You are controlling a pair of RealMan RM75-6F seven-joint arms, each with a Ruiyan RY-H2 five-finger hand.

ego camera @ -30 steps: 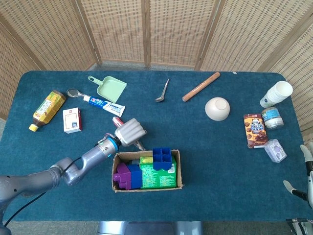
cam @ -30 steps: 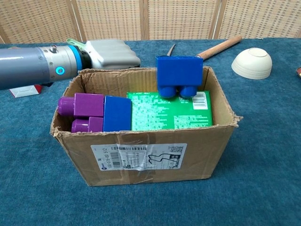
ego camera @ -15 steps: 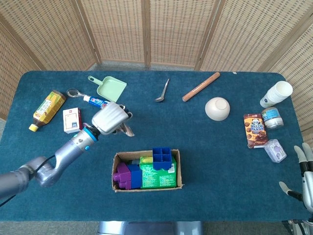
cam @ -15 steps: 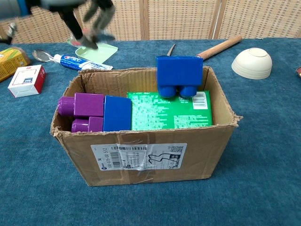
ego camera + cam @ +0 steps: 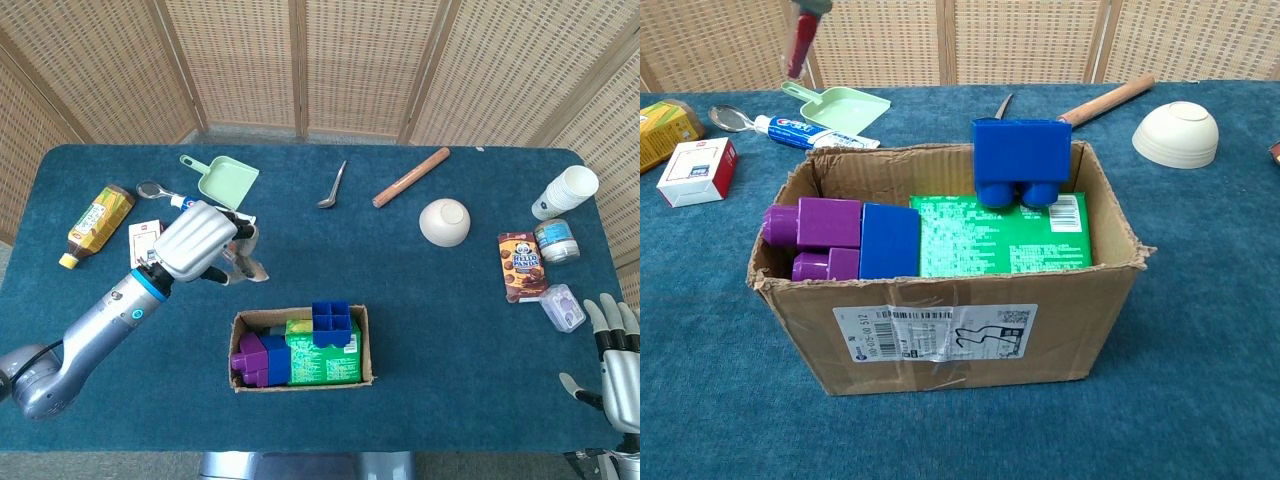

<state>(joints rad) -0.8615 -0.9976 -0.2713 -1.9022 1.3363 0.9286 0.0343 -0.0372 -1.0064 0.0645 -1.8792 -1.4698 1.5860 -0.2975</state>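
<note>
Head view shows your left hand (image 5: pixel 197 240) has lifted away from the cardboard box (image 5: pixel 300 348), fingers holding a small red tube (image 5: pixel 805 40); right hand (image 5: pixel 615 350) spread wide

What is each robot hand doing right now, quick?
Left robot hand: raised above the table, holding a small red tube-like item.
Right robot hand: open, fingers apart, holding nothing, at the table's near right corner.
</note>
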